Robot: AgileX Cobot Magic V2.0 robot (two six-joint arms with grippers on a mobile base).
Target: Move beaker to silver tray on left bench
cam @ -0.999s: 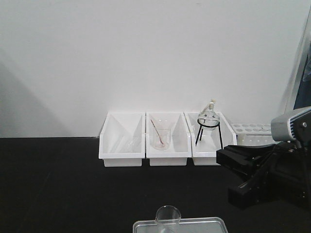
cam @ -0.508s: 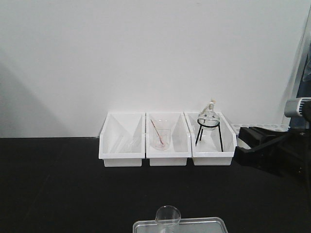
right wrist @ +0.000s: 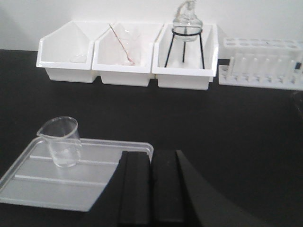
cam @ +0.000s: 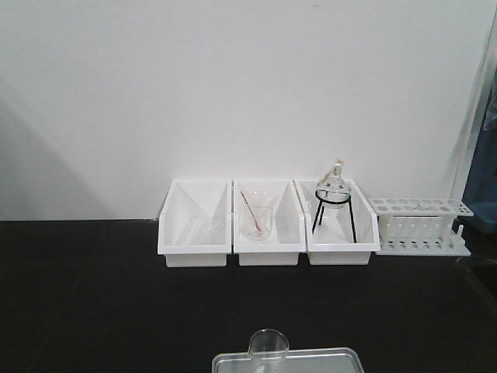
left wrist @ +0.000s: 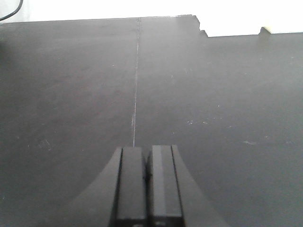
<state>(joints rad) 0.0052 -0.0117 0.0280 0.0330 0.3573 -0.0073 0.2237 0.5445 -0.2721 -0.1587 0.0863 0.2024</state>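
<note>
The clear beaker (right wrist: 61, 142) stands upright on the silver tray (right wrist: 57, 182), near the tray's far left corner. In the front view its rim (cam: 269, 344) and the tray's far edge (cam: 326, 359) show at the bottom. The tray lies on the black bench top (cam: 93, 303). My right gripper (right wrist: 151, 158) is shut and empty, just right of the tray's near right part, apart from the beaker. My left gripper (left wrist: 147, 153) is shut and empty over bare black bench top (left wrist: 213, 94). Neither gripper shows in the front view.
Three white bins (cam: 268, 225) stand in a row at the wall. The middle one holds a beaker with a pinkish rod (cam: 256, 217); the right one holds a round flask on a black wire stand (cam: 334, 203). A white test-tube rack (cam: 419, 225) stands to their right.
The right arm has drawn back out of the front view to the right, uncovering the test-tube rack. The beaker and tray have not moved.
</note>
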